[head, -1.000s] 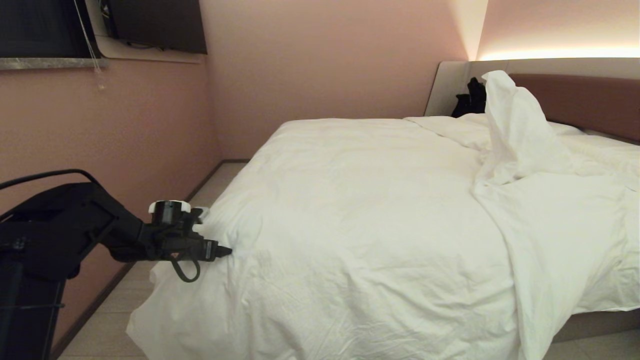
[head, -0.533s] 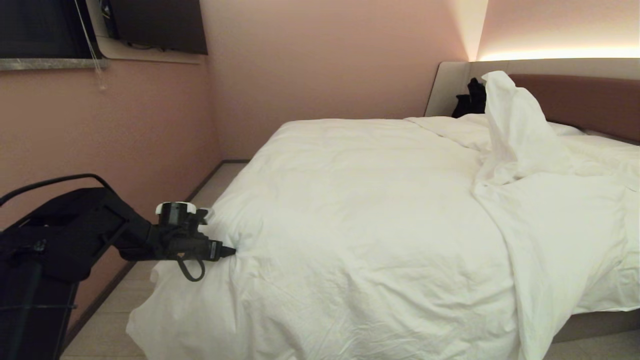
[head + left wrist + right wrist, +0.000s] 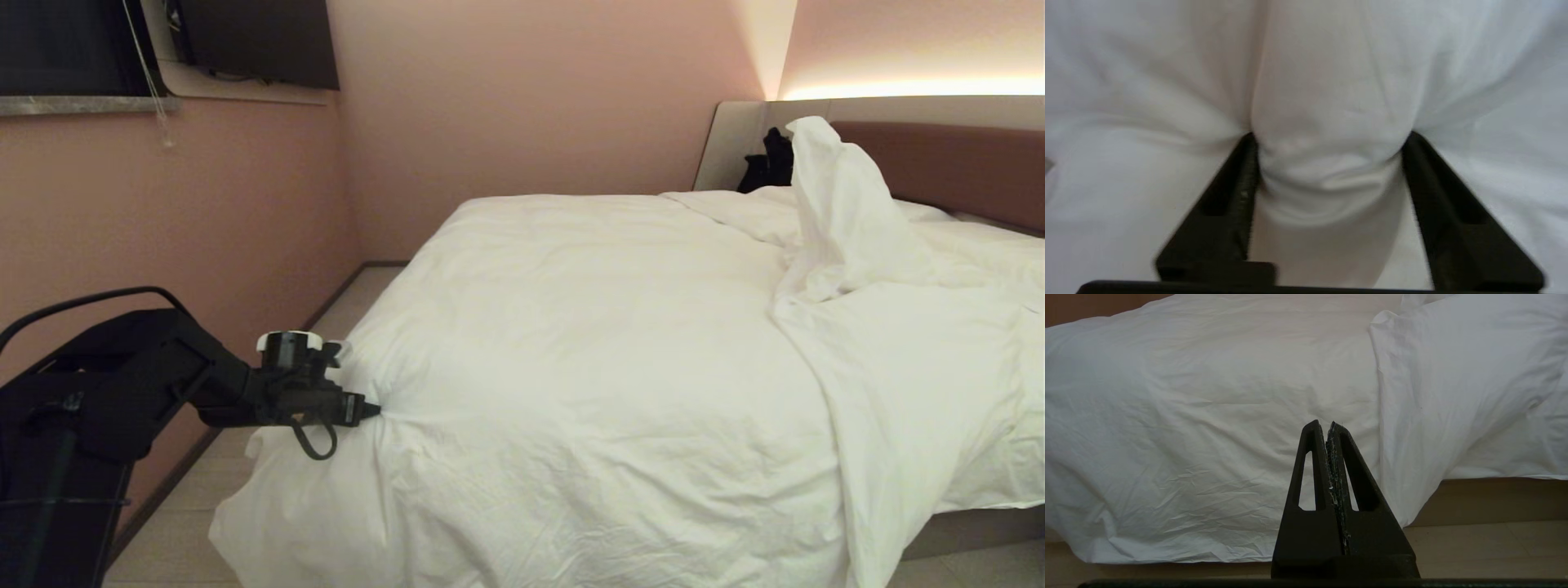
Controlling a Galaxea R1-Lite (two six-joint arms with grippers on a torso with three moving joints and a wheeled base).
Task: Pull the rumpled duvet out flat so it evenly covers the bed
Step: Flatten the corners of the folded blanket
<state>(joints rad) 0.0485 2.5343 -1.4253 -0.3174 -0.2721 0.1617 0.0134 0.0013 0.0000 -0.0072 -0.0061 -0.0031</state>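
A fold of the puffy white cotton duvet (image 3: 1331, 163) is being pinched at the bed's (image 3: 971, 531) near left corner.
The left gripper's (image 3: 1329, 141) fingers (image 3: 1241, 192) have been squeezed in around it, so pulling can begin; the right gripper (image 3: 1329, 426) is clenched, empty.

duvet (image 3: 588, 343) cut off below, mattress hidden

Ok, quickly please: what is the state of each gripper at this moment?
Left gripper: closing on a bulging fold of the duvet, fabric between its fingers.
Right gripper: shut, holding nothing, in front of the duvet's hanging side.
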